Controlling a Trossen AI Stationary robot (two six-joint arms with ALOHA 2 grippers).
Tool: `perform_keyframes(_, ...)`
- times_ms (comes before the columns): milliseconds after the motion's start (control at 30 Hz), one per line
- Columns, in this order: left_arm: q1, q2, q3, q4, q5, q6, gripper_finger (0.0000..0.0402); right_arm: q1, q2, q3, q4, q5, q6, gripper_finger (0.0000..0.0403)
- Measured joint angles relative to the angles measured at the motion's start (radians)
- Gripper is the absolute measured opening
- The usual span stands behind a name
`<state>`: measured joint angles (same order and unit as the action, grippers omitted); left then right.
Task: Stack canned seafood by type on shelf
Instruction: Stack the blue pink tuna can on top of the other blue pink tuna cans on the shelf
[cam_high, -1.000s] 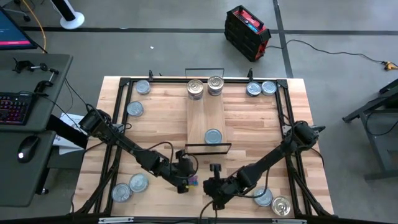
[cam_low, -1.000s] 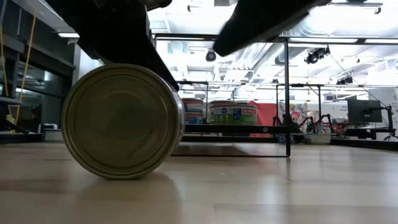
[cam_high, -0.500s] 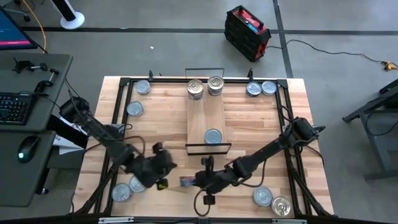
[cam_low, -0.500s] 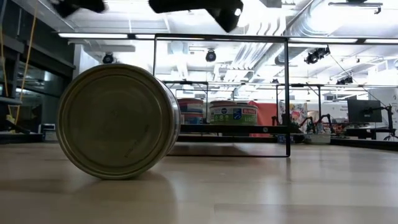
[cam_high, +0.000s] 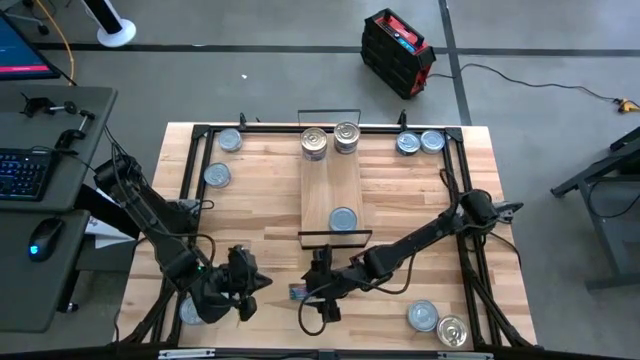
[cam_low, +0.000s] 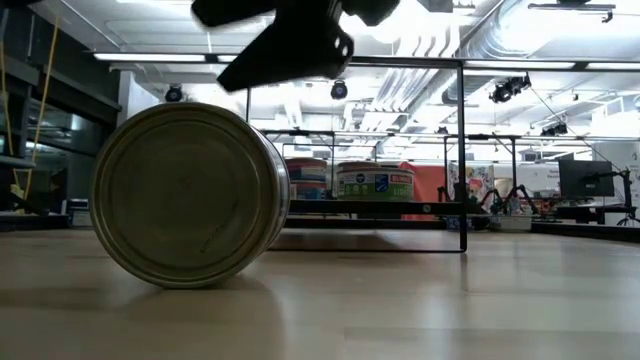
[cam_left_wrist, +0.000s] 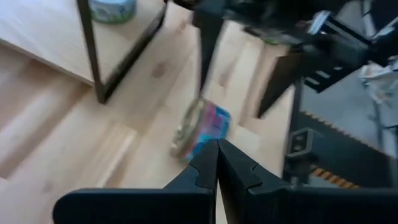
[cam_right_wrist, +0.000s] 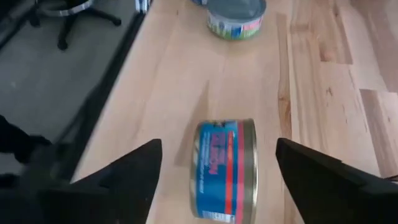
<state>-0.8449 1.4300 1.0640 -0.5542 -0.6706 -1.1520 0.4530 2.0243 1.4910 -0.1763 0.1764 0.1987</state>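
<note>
Tin (cam_right_wrist: 225, 169) on its edge on the counter (cam_high: 400, 200), just short of the shelf (cam_high: 332, 185).
Right pincer (cam_right_wrist: 214, 186) spread wide around it, apparently not touching; left pincer (cam_left_wrist: 216, 163) pinched shut nearby.

Tabletop (cam_high: 400, 200) bears shelf (cam_high: 332, 190) (tins (cam_high: 343, 219) aboard).

Some wording is legible; the blue-and-red label on the flat round tin (cam_right_wrist: 225, 169) reads "SALMON".

Tin (cam_right_wrist: 225, 168) on its edge beside the shelf (cam_high: 336, 190): dull brushed metal ends, glossy blue-and-red printed wrap. Shelf: smooth pale wood plank, thin matt black wire frames.
</note>
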Motion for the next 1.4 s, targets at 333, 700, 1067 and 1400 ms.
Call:
perform_keyframes(333,-0.012,0.001,0.000,0.060,0.003,-0.016,0.0000,-0.002,0.070,0.000,0.020,-0.008,-0.047,0.0314)
perform_keyframes(700,-0.012,0.001,0.000,0.058,0.002,-0.016,0.0000,-0.002,0.120,0.000,0.025,0.006,-0.076,0.0308)
perform_keyframes(1067,-0.012,-0.059,0.019,0.054,0.046,0.141,0.0000,0.026,0.127,0.058,-0.016,0.032,-0.121,0.0163)
perform_keyframes(1400,-0.001,-0.308,0.034,0.023,-0.107,0.443,0.0000,0.094,0.076,0.377,-0.628,0.050,-0.028,0.0162)
